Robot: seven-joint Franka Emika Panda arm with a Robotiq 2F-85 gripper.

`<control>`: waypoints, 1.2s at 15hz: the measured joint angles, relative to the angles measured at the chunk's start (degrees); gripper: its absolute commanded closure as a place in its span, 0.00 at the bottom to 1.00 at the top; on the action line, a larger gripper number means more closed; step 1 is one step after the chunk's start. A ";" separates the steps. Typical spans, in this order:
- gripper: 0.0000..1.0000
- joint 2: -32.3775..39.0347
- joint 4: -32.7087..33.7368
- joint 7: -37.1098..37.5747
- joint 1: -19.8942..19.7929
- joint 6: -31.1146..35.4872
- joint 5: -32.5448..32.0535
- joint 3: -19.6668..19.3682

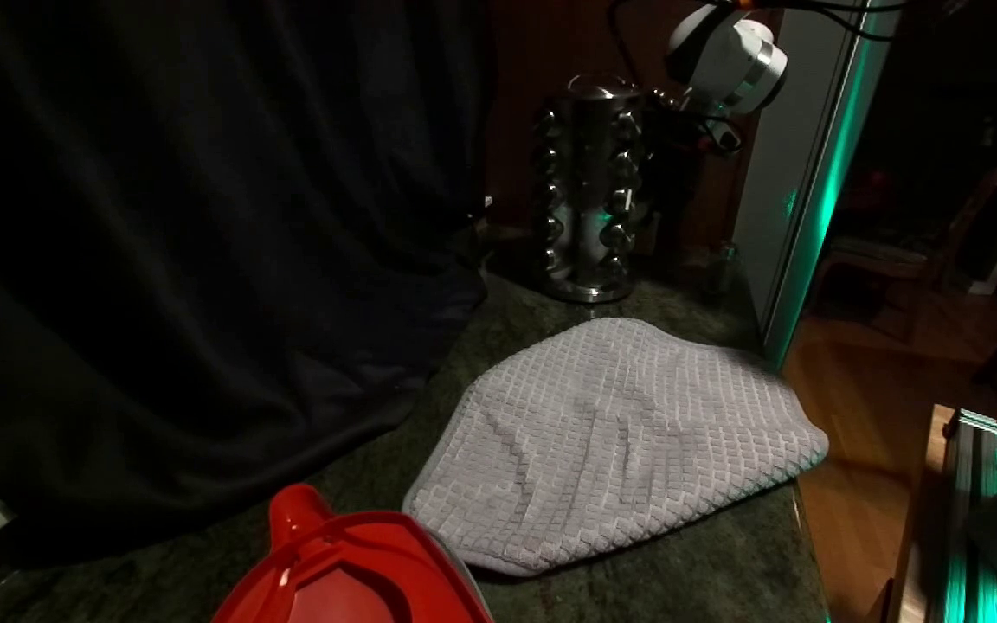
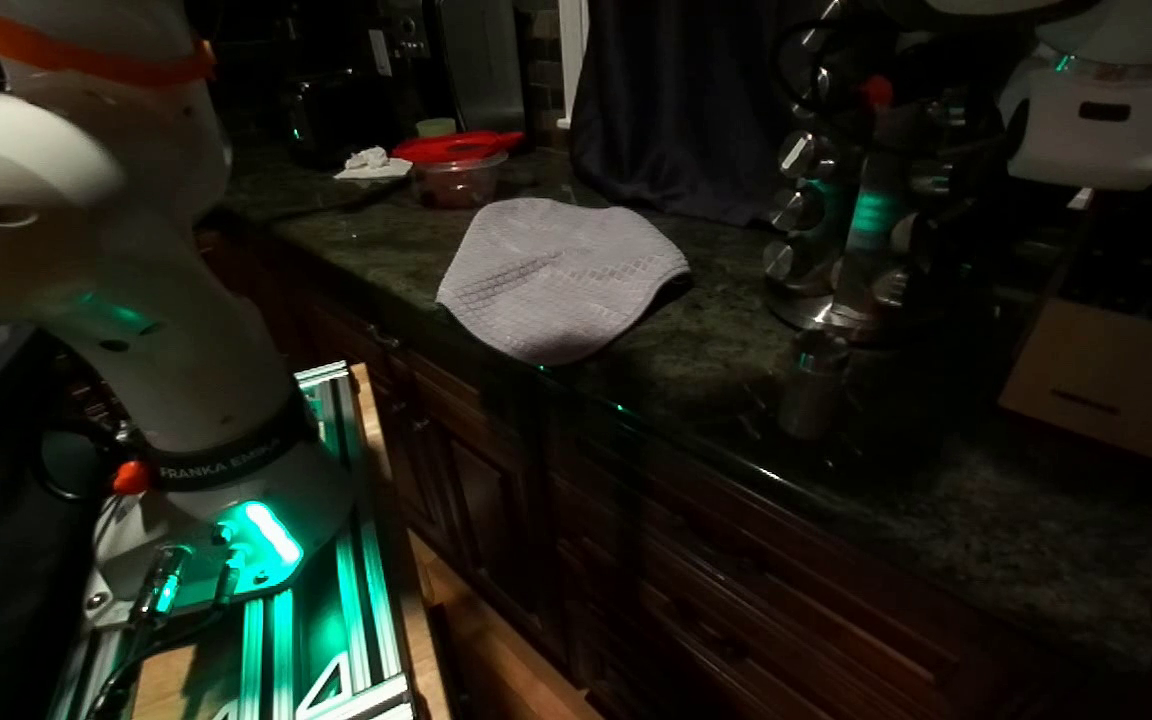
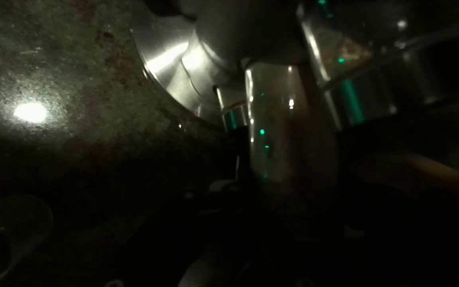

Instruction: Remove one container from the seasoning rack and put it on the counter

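Note:
The seasoning rack [image 1: 592,229] stands upright at the back in an exterior view, a dark metal column with tiers of silvery-lidded jars. It also shows in an exterior view [image 2: 871,215], partly behind the arm, and its shiny round base shows in the wrist view [image 3: 167,52]. My gripper [image 3: 287,211] is very dark, beside the rack's upper part. A glass jar [image 3: 279,119] lies between its fingers in the wrist view; whether they grip it is too dark to tell. The counter [image 2: 716,350] is dark speckled stone. A small clear jar [image 2: 814,385] stands on it near the rack.
A pale grey checked cloth [image 1: 620,433] lies on the counter in front of the rack. A red-lidded container [image 2: 458,170] stands beyond it. A dark curtain [image 1: 204,216] hangs along the back. A knife block [image 2: 1101,370] stands beside the rack.

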 measured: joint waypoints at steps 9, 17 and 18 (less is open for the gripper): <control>0.77 -0.54 -0.33 -1.48 -0.02 0.00 0.00 0.20; 0.77 -1.24 -0.79 -1.48 -0.24 -0.29 0.21 0.42; 0.77 -1.22 -0.80 -1.49 -0.26 -0.45 0.34 0.43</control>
